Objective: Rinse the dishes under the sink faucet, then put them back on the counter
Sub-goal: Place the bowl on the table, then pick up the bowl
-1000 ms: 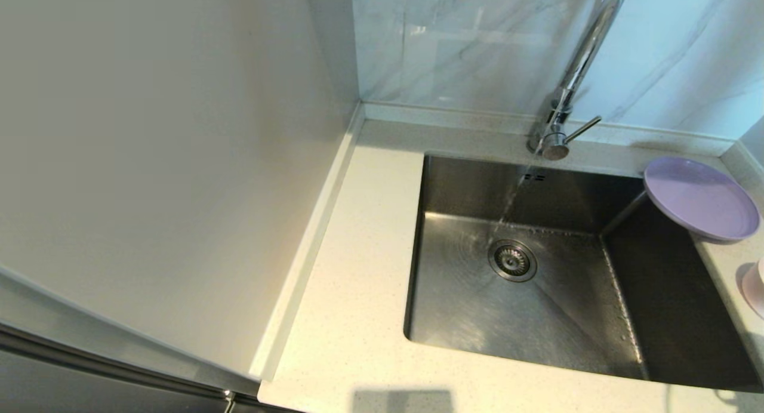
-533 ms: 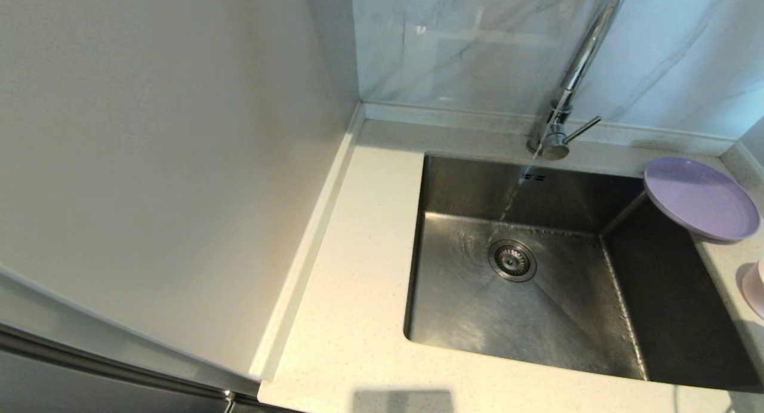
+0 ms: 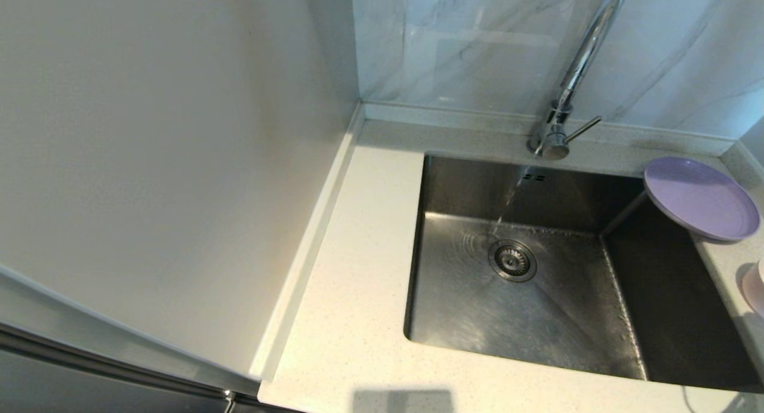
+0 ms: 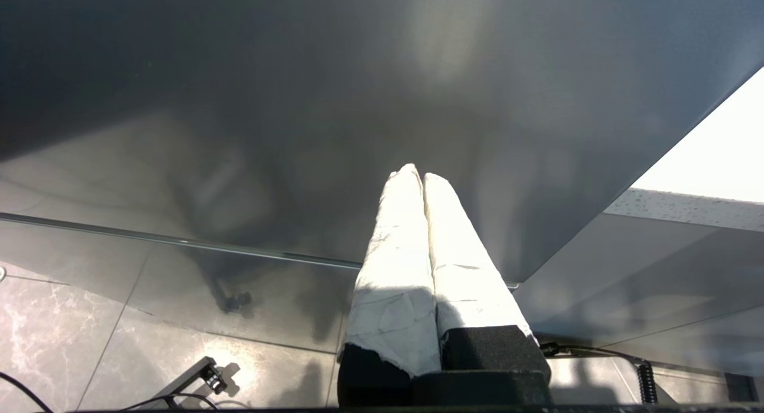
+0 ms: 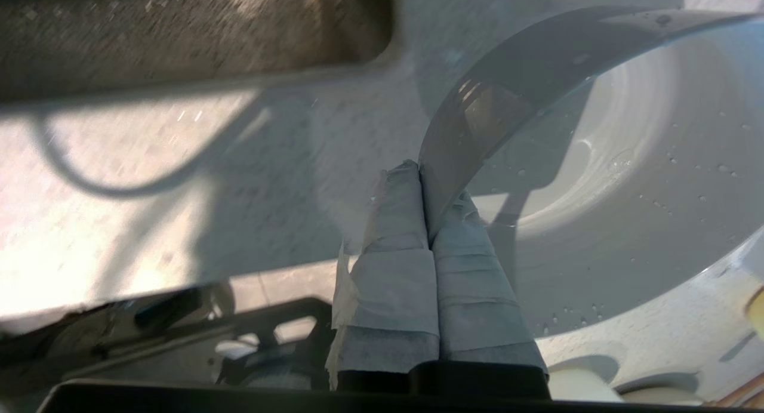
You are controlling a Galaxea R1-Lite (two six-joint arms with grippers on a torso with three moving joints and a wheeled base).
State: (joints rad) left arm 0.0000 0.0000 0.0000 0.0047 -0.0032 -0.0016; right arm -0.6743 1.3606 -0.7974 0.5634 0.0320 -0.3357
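Note:
The lilac plate (image 3: 701,199) rests on the counter (image 3: 358,293) at the sink's far right corner, partly overhanging the basin. The pale pink bowl (image 3: 755,286) shows only as a sliver at the head view's right edge. In the right wrist view my right gripper (image 5: 425,183) is shut on the rim of the bowl (image 5: 603,180), whose wet inside faces the camera. The chrome faucet (image 3: 573,85) runs a thin stream of water (image 3: 508,201) toward the drain. My left gripper (image 4: 416,173) is shut on nothing, parked low in front of a dark cabinet panel, outside the head view.
The steel sink basin (image 3: 465,293) has a round drain strainer (image 3: 512,260). A tall white panel (image 3: 149,162) stands along the counter's left side. A marble backsplash (image 3: 477,43) rises behind the faucet.

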